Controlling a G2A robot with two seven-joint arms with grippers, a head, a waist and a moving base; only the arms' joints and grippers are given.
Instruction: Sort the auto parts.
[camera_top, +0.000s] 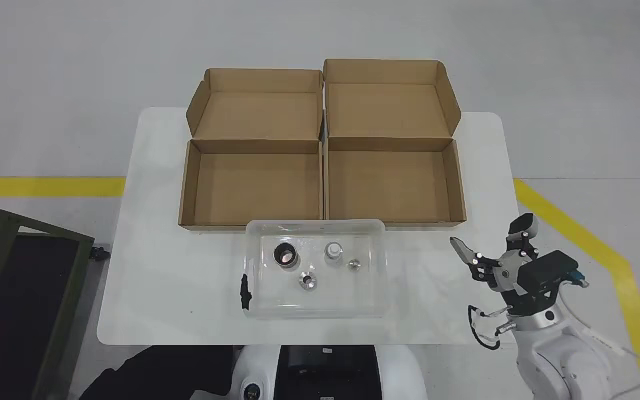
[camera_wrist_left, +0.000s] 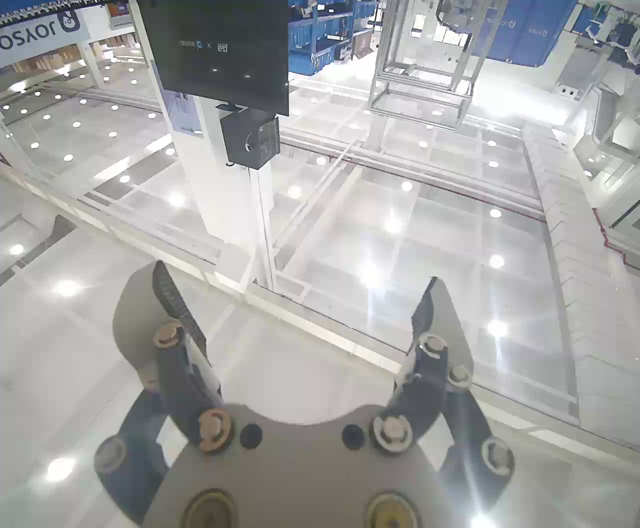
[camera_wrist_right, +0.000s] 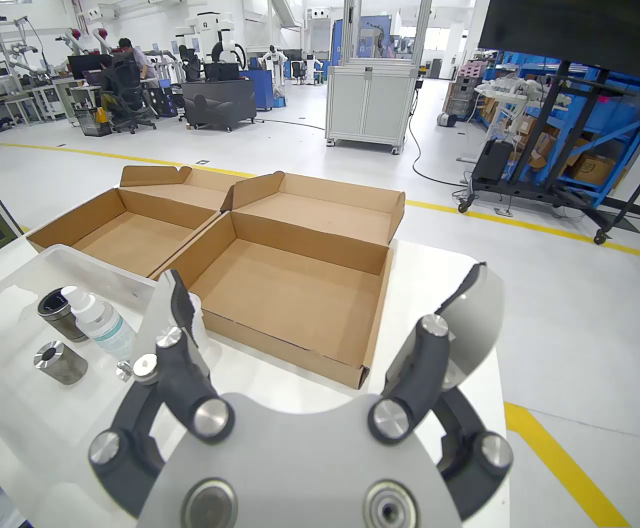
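Right gripper (camera_top: 489, 236) nearest me, jaws wide, empty, over right edge of table (camera_top: 150, 280). Left gripper (camera_wrist_left: 295, 275) wide too, aimed slightly above level. Clear tray (camera_top: 372, 300) holds dark cylinder (camera_top: 287, 255), metal cylinder (camera_top: 308, 281), white bottle (camera_top: 334, 249), small nut (camera_top: 352, 264). Beyond it I see left box (camera_top: 252, 188) and right box (camera_top: 390, 185), open, touching.

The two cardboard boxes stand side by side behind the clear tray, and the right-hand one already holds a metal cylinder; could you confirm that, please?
Not quite. The top view shows the right-hand cardboard box empty; the metal cylinder stands in the clear tray. That box and the left-hand cardboard box do stand side by side behind the tray.
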